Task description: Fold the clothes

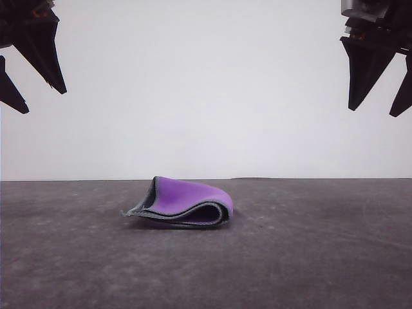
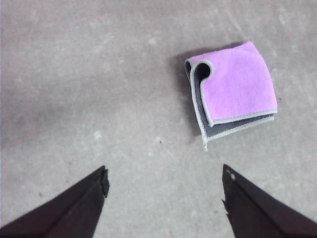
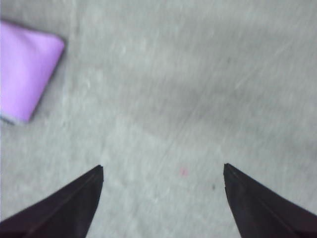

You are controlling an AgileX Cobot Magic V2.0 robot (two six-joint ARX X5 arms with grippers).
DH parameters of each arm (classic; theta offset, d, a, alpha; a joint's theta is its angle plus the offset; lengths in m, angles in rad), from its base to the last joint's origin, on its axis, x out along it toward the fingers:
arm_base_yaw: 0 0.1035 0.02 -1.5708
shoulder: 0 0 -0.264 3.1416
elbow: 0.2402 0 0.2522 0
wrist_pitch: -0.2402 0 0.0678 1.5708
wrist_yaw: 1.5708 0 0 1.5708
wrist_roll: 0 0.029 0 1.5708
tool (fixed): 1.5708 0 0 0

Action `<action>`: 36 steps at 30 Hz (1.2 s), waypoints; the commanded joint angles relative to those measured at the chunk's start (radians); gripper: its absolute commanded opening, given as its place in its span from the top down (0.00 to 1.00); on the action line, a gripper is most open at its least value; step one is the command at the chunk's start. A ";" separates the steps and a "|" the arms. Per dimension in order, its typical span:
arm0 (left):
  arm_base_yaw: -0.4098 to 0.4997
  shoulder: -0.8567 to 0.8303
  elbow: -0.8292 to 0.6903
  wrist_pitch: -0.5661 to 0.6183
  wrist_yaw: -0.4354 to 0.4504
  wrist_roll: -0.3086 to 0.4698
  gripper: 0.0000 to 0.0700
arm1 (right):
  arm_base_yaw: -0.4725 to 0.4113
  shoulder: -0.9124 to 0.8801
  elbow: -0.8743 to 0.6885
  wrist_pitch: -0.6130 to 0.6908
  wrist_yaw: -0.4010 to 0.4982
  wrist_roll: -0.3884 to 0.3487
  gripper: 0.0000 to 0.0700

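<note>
In the front view we see our left gripper (image 1: 29, 90) hanging high at about ten o'clock, well above the bench (image 1: 77, 257), its two dark fingers spread apart and holding nothing. From its own wrist camera the left gripper (image 2: 164, 184) shows the same: the fingers (image 2: 79, 208) stand wide, with bare grey surface between them. Moving toward the middle of the front view, the cloth (image 1: 187, 201) lies on the bench just short of its far edge, roughly at the centre of the scene, well below and between both arms and touched by neither. It is folded over on itself, bright purple on the outside, with the dark grey face showing along the lower layer and at the raised flap on its left side; the rounded fold sits at its right end, and the layers gape a little rather than lying flat. In the left wrist view the cloth (image 2: 232, 89) lies at about one o'clock from the gripper, its pale stitched edge clear along the open sides, one corner curled over and showing grey. At about two o'clock in the front view our right gripper (image 1: 380, 109) hangs just as high, released and empty. In the right wrist view, which is somewhat blurred, the right gripper (image 3: 162, 171) is spread over bare bench, and the cloth (image 3: 25, 69) sits at about ten o'clock from it.
</note>
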 commanded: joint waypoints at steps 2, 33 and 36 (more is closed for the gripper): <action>0.000 0.010 0.006 0.013 0.002 0.001 0.38 | 0.000 0.012 0.013 0.011 0.001 -0.013 0.33; 0.000 0.009 0.006 0.013 0.001 0.007 0.98 | 0.000 0.012 0.013 0.087 0.000 -0.036 1.00; 0.004 0.001 0.006 0.012 0.001 0.022 0.98 | 0.000 0.012 0.013 0.087 0.000 -0.036 1.00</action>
